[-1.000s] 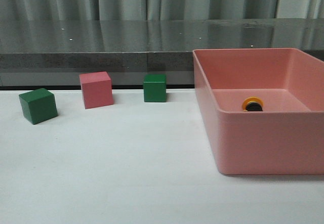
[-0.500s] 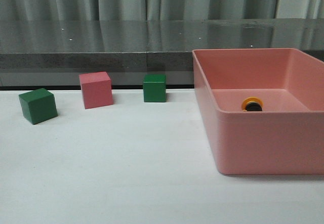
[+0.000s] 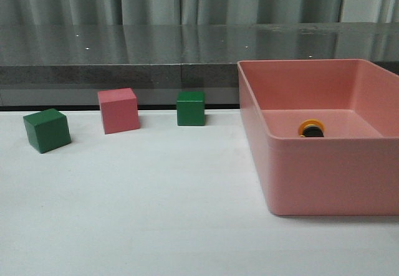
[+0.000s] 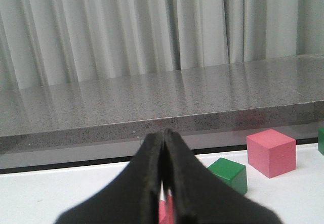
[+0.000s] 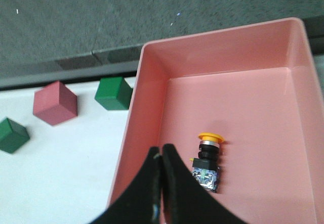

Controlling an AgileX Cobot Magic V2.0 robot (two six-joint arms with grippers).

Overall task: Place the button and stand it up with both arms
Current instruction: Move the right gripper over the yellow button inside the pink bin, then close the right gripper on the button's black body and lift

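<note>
The button (image 5: 207,159) lies on its side on the floor of the pink bin (image 5: 152,57), yellow cap toward the far wall, clear block base toward me. In the front view only its yellow cap and black barrel (image 3: 310,128) show over the bin's front wall. My right gripper (image 5: 161,155) is shut and empty, in the air short of the bin's near side, well away from the button. My left gripper (image 4: 164,139) is shut and empty, well above the white table near the cubes. Neither arm shows in the front view.
The pink bin (image 3: 324,182) fills the right of the table. A green cube (image 3: 47,130), a pink cube (image 3: 118,110) and a second green cube (image 3: 190,108) stand along the table's back left. A grey stone ledge (image 3: 124,58) and curtains run behind.
</note>
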